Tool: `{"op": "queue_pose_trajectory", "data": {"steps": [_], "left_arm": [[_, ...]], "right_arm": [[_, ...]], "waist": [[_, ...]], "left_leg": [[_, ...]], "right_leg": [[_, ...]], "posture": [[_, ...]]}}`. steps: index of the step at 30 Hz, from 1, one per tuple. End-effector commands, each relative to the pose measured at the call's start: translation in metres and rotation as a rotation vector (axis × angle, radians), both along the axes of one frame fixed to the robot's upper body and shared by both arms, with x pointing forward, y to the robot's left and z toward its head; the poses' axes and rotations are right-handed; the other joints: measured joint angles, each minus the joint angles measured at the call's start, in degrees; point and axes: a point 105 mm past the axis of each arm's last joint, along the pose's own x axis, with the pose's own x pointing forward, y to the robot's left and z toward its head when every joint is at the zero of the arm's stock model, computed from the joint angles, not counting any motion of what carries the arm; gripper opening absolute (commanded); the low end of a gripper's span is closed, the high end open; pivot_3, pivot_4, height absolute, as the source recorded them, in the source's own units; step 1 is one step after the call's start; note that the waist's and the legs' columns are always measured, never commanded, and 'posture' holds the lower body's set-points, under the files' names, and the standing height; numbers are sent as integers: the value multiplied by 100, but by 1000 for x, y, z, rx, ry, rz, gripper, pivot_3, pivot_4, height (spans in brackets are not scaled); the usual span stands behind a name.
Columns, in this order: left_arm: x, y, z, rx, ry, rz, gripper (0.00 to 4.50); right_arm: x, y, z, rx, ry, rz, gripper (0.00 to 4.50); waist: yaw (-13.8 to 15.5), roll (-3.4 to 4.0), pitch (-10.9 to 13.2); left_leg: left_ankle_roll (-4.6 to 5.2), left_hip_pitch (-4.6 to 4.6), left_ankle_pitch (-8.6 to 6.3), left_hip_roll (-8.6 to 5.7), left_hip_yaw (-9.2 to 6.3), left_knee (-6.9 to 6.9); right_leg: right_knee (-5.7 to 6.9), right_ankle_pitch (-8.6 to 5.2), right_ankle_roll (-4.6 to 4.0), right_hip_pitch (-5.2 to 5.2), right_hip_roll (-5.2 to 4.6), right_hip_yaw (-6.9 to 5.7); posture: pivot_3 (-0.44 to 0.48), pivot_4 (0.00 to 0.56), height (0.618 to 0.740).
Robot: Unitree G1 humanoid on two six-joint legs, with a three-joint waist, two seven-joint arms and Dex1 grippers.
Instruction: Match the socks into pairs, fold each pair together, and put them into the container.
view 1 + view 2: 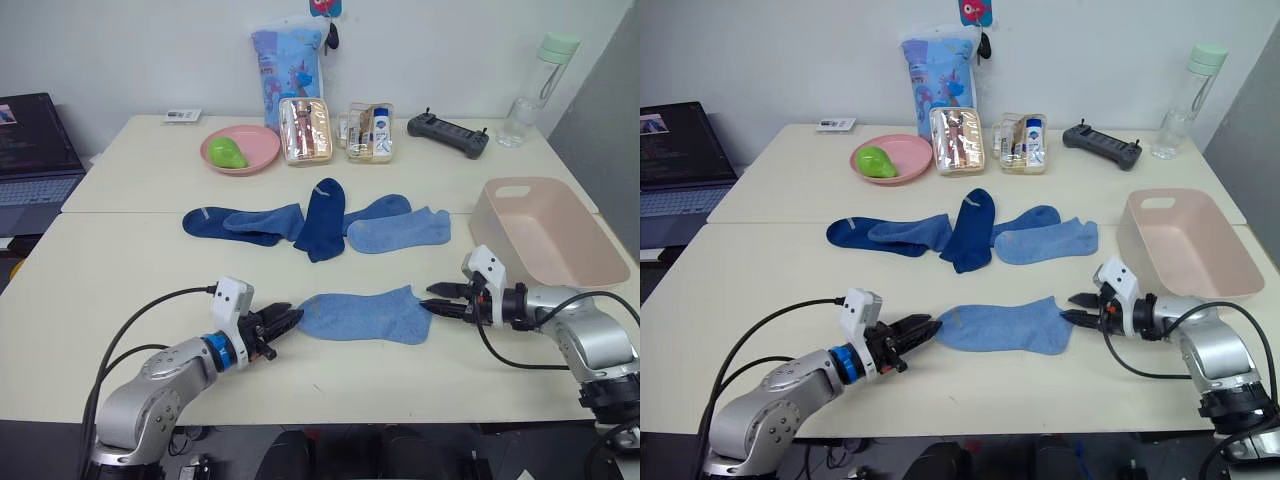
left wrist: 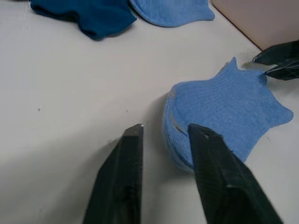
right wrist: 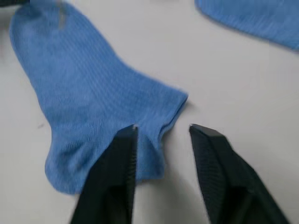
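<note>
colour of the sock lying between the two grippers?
Medium blue sock, plain knit, no pattern; clearest in the right wrist view.

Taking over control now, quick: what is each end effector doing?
Left end effector: open, at one end of the blue sock, holding nothing.
Right end effector: open, at the sock's other end, holding nothing.

Silver arms, black cables, white wrist blocks, black jaws.

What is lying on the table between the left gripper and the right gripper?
A medium blue sock lies flat between the left gripper and the right gripper, each open at one end of it. The left eye view shows this.
</note>
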Motion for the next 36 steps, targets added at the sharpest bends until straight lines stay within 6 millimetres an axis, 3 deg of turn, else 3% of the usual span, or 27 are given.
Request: {"op": "queue_pose_trajectory", "data": {"steps": [1, 2, 4, 7, 10, 13, 17, 18, 23, 26, 33, 36], "left_arm": [[7, 1, 34, 52, -183, -44, 2720], [10, -2, 41, 76, -241, -65, 2959], [13, -10, 48, 100, -322, -114, 2959], [17, -27, 44, 162, -421, -203, 3017], [22, -41, 37, 198, -445, -269, 2423], [28, -52, 23, 202, -414, -286, 1492], [30, -53, -7, 240, -359, -271, 170], [31, -52, -11, 242, -348, -257, 59], [31, -39, -27, 211, -281, -191, 59], [28, -30, -30, 165, -240, -160, 59], [18, -24, -23, 100, -214, -153, 59], [14, -31, -11, 103, -268, -196, 59]], "right_arm": [[-1, 20, 34, 62, -126, 64, 2715], [-1, 29, 36, 72, -156, 78, 2715], [1, 43, 37, 78, -208, 89, 2715], [-6, 64, 26, 107, -204, 131, 2072], [-5, 76, 22, 135, -242, 113, 1057], [-9, 83, 10, 144, -263, 116, 28], [-4, 75, -14, 102, -240, 40, 0], [-2, 73, -19, 92, -234, 23, 0], [3, 47, -42, 48, -186, -75, 0], [1, 36, -45, 64, -160, -108, 0], [-1, 16, -40, 57, -161, -139, 0], [-4, 22, -23, 114, -185, -96, 0]], "waist": [[2, 0, 0], [2, 0, 0], [3, 0, 0], [3, 0, 0], [4, 0, 0], [3, 0, 0], [-8, 1, 0], [-11, 0, 0], [-9, 1, -1], [-9, 1, -2], [-10, 4, -4], [-8, 4, -4]], "left_leg": [[0, 0, 0, 0, -1, -1], [0, 0, 0, 0, 0, -1], [-1, -1, 0, 0, 1, 0], [-1, 0, 0, -2, 2, 0], [-2, -4, 1, -2, 4, -1], [-1, -8, 1, -1, 3, -2], [0, -6, 0, -2, 3, -1], [-1, -5, 0, -2, 6, -1], [0, 0, 1, -1, 3, -1], [0, 5, 0, -1, 4, 2], [0, 11, 0, -1, 2, 3], [0, 11, 0, -1, 2, 3]], "right_leg": [[0, 0, 0, -1, 0, 0], [0, 0, 0, -1, 0, 0], [0, 0, 0, 0, 0, 1], [-3, 0, 0, 2, 0, 2], [-8, 0, 0, -2, -1, 3], [-7, 0, 0, -6, -1, 1], [-5, 0, 0, -5, 0, 2], [-3, 0, 0, -6, 0, 4], [5, 0, 0, -5, 0, 0], [4, 0, 0, 4, 0, 2], [5, 0, 1, 10, -1, 1], [4, 0, 1, 11, 0, 1]], "posture": [[0, 150, 740], [0, 150, 740], [0, 150, 740], [0, 150, 740], [0, 150, 740], [0, 150, 740], [0, 150, 740], [0, 150, 740], [0, 150, 740], [0, 150, 740], [0, 150, 740], [0, 150, 740]]}}
